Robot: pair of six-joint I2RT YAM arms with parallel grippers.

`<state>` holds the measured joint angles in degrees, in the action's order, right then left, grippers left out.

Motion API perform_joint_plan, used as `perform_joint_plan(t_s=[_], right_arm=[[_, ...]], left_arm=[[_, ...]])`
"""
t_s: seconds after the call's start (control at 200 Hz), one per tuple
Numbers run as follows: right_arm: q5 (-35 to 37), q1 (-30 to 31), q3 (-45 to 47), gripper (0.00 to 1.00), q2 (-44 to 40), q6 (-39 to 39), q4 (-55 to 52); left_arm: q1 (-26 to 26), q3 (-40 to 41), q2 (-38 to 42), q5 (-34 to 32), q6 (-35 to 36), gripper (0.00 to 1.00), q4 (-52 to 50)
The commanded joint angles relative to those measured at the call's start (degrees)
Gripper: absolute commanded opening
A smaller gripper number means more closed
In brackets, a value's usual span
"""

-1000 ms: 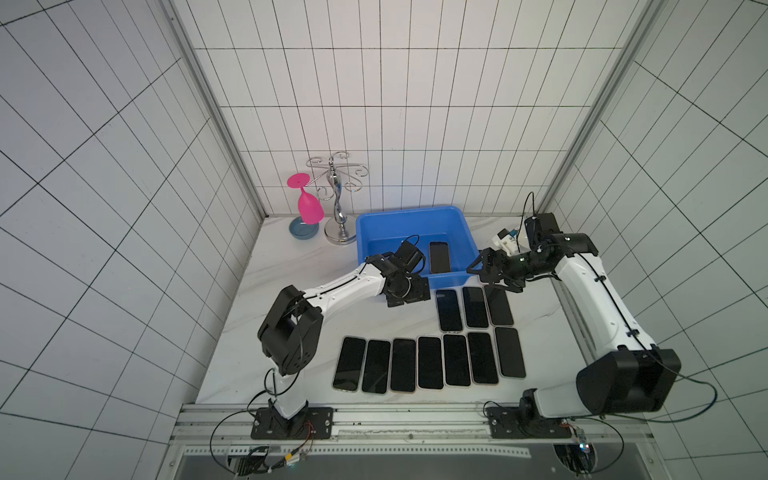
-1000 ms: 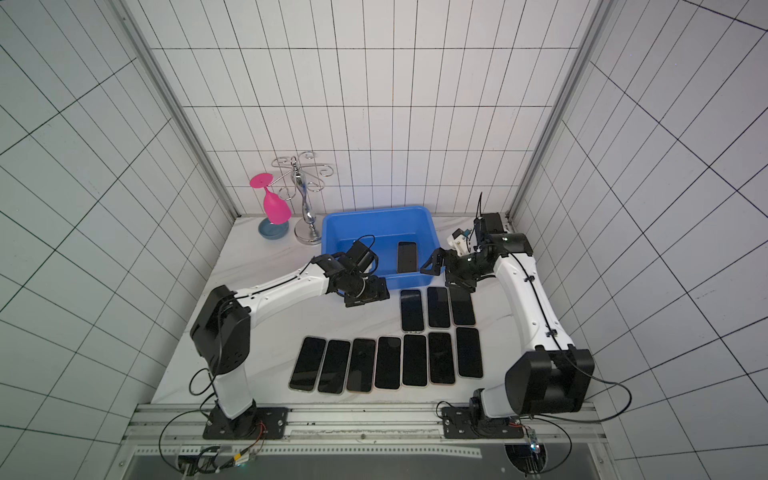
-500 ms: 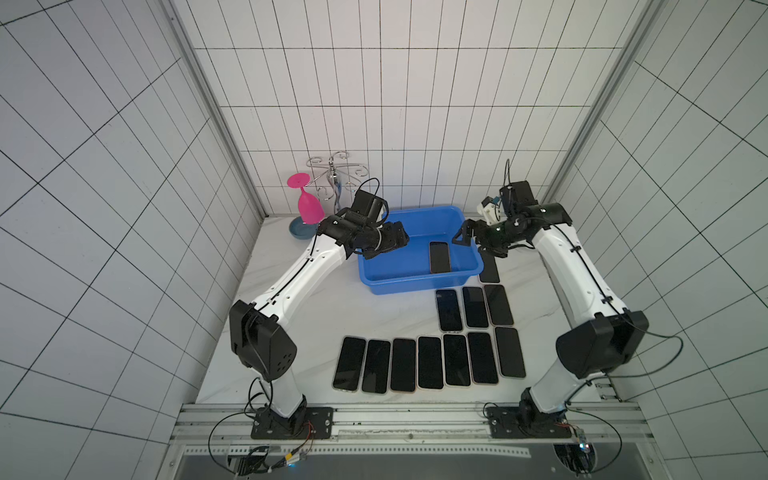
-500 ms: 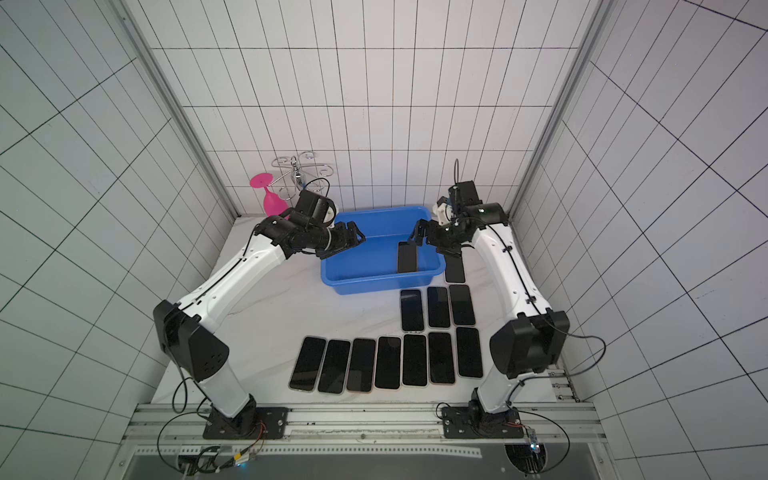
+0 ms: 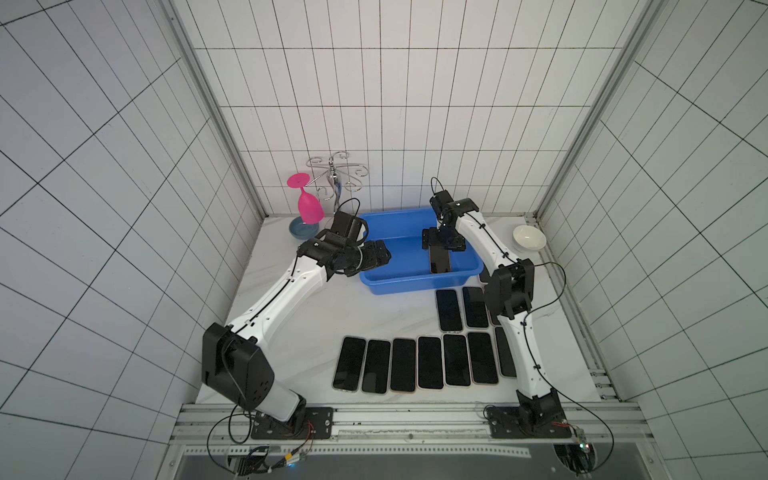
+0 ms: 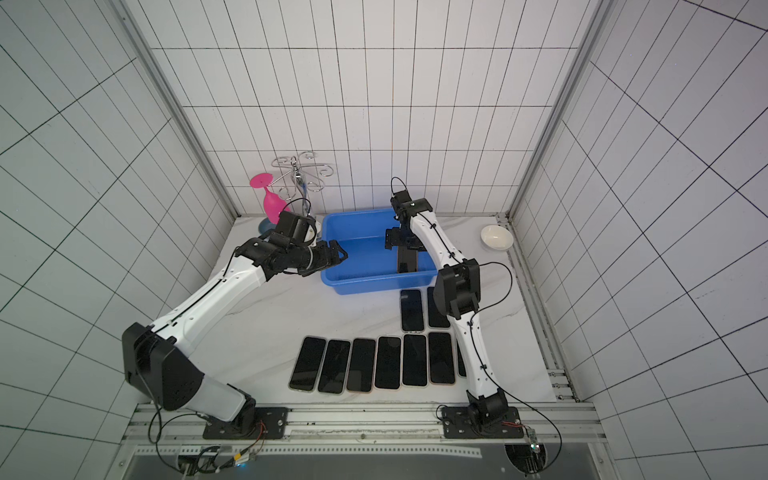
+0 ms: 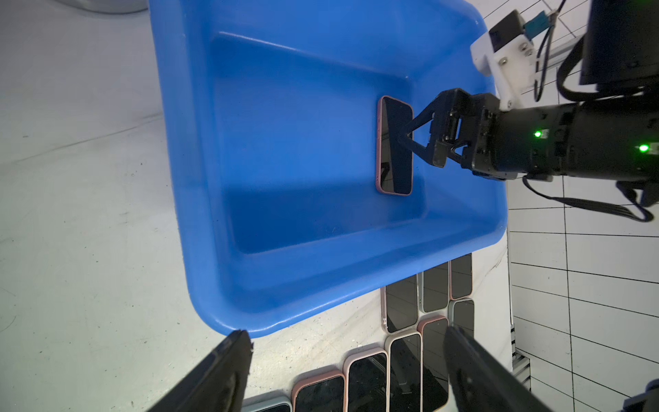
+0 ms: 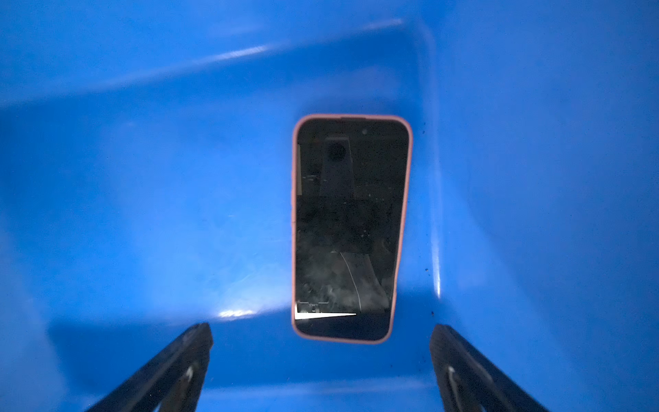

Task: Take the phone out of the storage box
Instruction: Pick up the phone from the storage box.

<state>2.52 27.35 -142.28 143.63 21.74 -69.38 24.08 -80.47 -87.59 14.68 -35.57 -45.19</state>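
While the right gripper [image 8: 321, 330] hangs inside the storage box [image 7: 185, 171] with its jaws spread wide and empty, straddling one end of the pink-edged phone [image 8: 349, 221] lying flat on the box floor, the left gripper [image 7: 347, 333] hovers beside the rim, equally wide apart, holding nothing.

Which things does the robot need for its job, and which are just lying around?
Job: storage box, the phone inside it, right claw above it.
Just lying about: rows of phones, pink glass, metal rack, white bowl, grey-blue dish.

White tiled walls [image 5: 374, 104], marble tabletop [image 5: 395, 316]
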Motion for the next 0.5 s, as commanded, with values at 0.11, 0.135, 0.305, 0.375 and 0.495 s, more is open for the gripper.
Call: perform_joint_plan(t_s=[0.11,0.135,0.305,0.375,0.495], right_arm=[[3.9,-0.8,-4.3,0.99,3.9,1.0,-1.2],[3.5,-0.9,-4.2,0.99,4.4,1.0,-0.8],[2.0,-2.1,-5.5,0.99,8.1,1.4,-0.2],[1.7,-2.7,-5.6,0.99,9.1,1.4,-0.1],[1.2,-3.7,-5.9,1.00,10.8,1.2,0.4]], left_arm=[[-3.9,0.6,-1.7,3.6,2.6,0.88,0.6],[-4.1,0.7,-1.8,3.6,2.6,0.88,0.5],[-5.2,1.6,-2.8,4.8,2.1,0.88,0.8],[-5.3,1.8,-3.0,5.0,2.2,0.88,0.9],[-5.7,2.4,-2.9,5.1,2.4,0.88,1.0]])
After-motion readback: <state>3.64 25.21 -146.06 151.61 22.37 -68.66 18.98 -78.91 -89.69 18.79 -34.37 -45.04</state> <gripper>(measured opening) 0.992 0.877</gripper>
